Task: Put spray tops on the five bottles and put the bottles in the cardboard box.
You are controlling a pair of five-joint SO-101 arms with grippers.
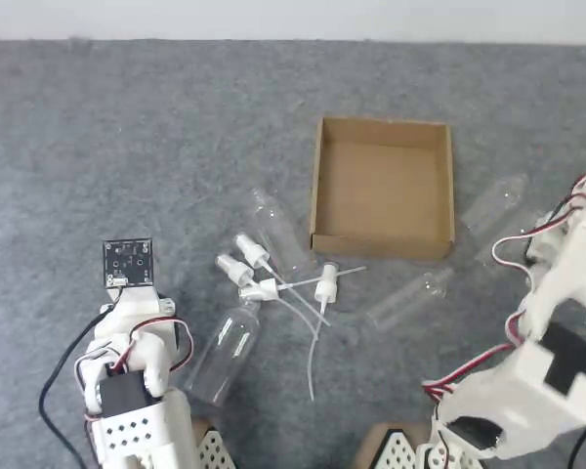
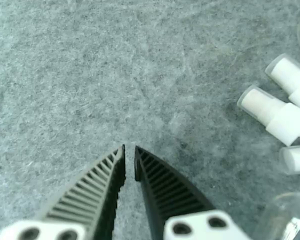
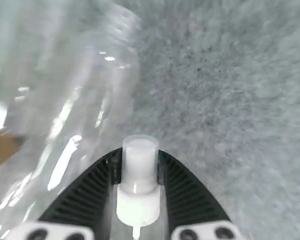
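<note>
The right gripper [image 3: 140,156] clamped a white plastic spray top [image 3: 138,192] between its ribbed black jaws, the round cap poking past the fingertips. Just beside it lay a clear plastic bottle [image 3: 65,100], glossy and streaked with highlights, between that gripper and the square brown cardboard box [image 1: 317,186]. The left gripper [image 2: 129,150] was pinched almost closed on nothing, just above the carpet. To one side of it, apart from its tips, lay a cluster of loose white spray tops [image 1: 252,250] with thin, curling dip tubes. A second clear bottle [image 1: 225,350] lay close by the left arm. Everything rested on a fuzzy grey carpet [image 1: 127,147], which ran back to a pale wall [image 1: 273,18].
</note>
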